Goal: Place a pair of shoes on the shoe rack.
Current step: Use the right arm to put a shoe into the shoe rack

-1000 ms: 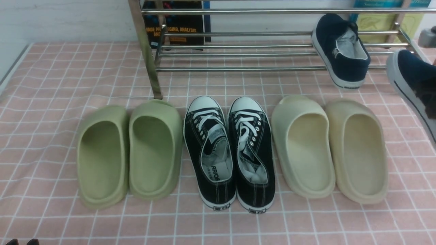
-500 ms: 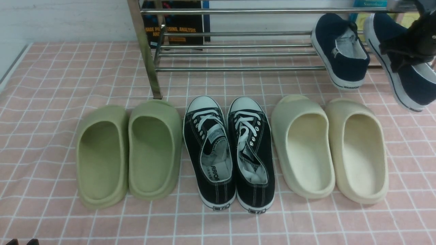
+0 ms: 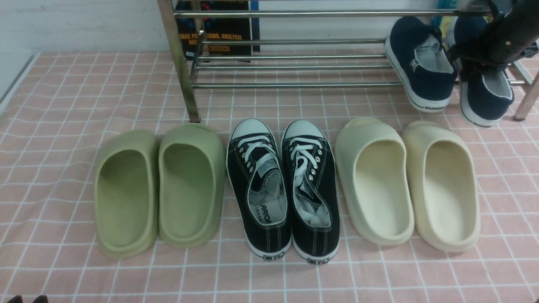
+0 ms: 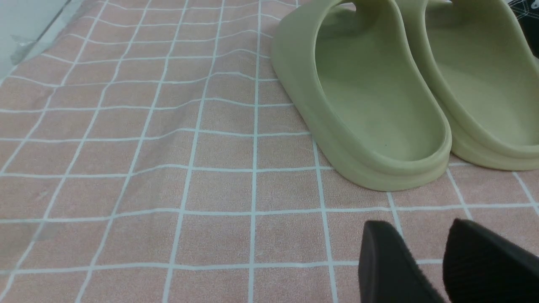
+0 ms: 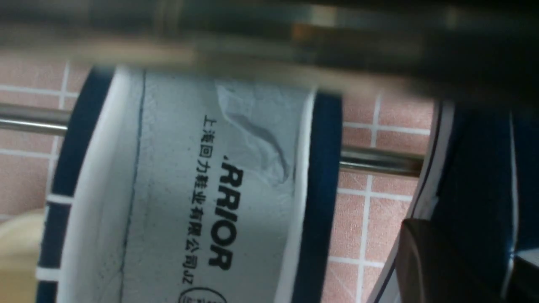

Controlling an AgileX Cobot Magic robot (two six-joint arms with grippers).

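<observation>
a navy slip-on shoe (image 3: 421,63) leans on the lower bars of the silver shoe rack (image 3: 294,85), at its far right end, heel tilted toward the near side. its twin shoe (image 3: 484,99) sits just right of it, the right gripper (image 3: 469,63) clamped on its collar. the left gripper (image 4: 419,229) hovers near left beside green slides (image 4: 370,105), fingers apart and empty.

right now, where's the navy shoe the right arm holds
Front view, far right: the navy shoe, in the right gripper, at the right end of the shoe rack, beside its mate.
</observation>
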